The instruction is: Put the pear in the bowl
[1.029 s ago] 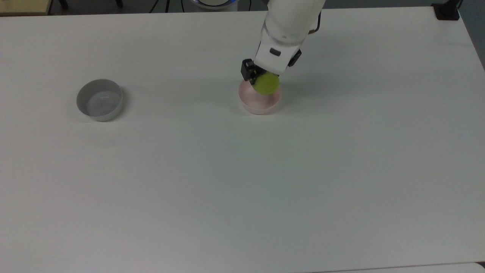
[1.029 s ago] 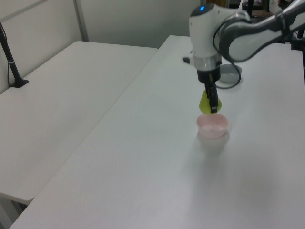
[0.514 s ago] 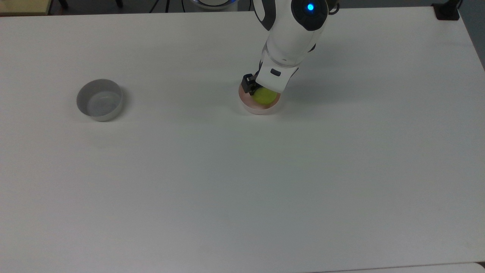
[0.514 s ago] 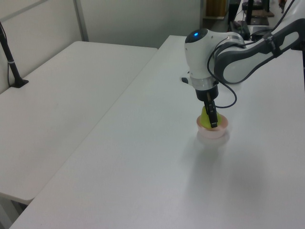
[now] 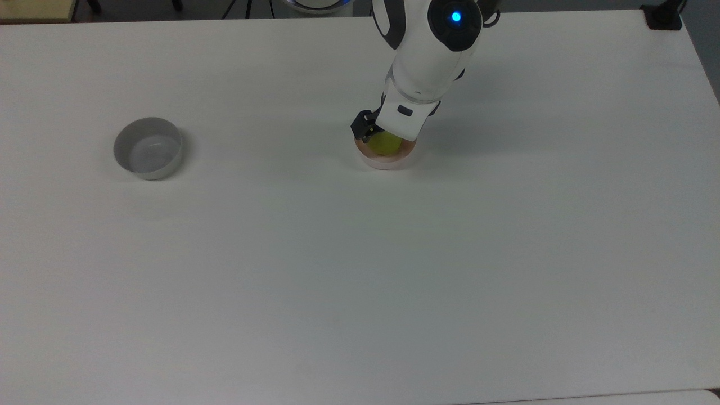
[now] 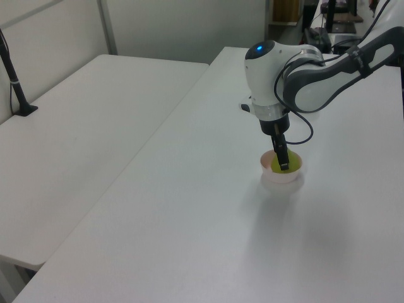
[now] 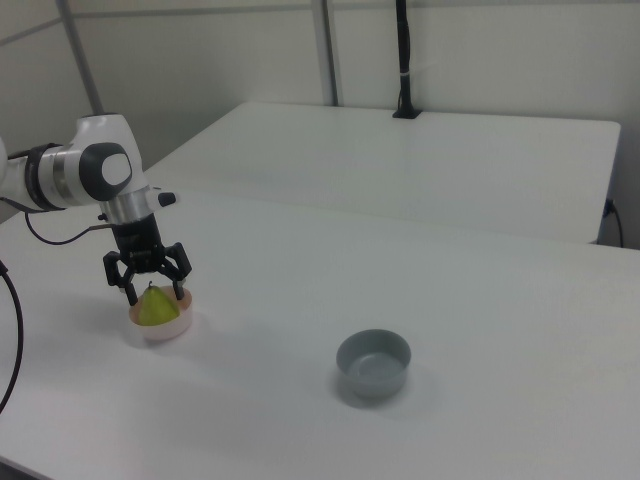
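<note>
The pear is sitting inside the pink bowl, its narrow end pointing up, and the gripper is hanging directly over it with its fingers spread apart to either side of the fruit, so the pear is no longer clamped. In the top view the pear is lying toward the far side of the bowl, partly under the wrist. The step in hand appears to be the release and withdrawal. To do it well, the gripper should be lifting straight up, keeping the fingers wide so neither one is catching the pear or the bowl rim on the way out; any sideways drift risks tipping the light bowl or dragging it across the white table. The grey bowl is standing well apart toward the top view's left and is playing no part in this step.
</note>
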Tool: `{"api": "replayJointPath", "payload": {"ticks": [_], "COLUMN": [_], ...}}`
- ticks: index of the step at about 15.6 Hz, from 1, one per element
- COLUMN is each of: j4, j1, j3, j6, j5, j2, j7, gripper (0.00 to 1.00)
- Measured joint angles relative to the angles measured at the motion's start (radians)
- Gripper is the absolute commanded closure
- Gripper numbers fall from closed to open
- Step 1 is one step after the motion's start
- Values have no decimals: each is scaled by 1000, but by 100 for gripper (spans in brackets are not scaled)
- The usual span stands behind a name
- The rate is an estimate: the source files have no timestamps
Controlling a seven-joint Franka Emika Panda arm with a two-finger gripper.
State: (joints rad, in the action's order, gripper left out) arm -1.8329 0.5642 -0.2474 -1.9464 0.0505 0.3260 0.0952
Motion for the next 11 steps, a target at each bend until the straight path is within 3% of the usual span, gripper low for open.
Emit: {"api": "replayJointPath", "payload": {"ticks": [5, 11], "j4": [10, 65], "j1": [-1, -39], "j3": [-1, 6], "j6": [1, 115], "j5": [0, 0], "j2": [-23, -152], "j7": [-6, -61], "gripper": [0, 0]}}
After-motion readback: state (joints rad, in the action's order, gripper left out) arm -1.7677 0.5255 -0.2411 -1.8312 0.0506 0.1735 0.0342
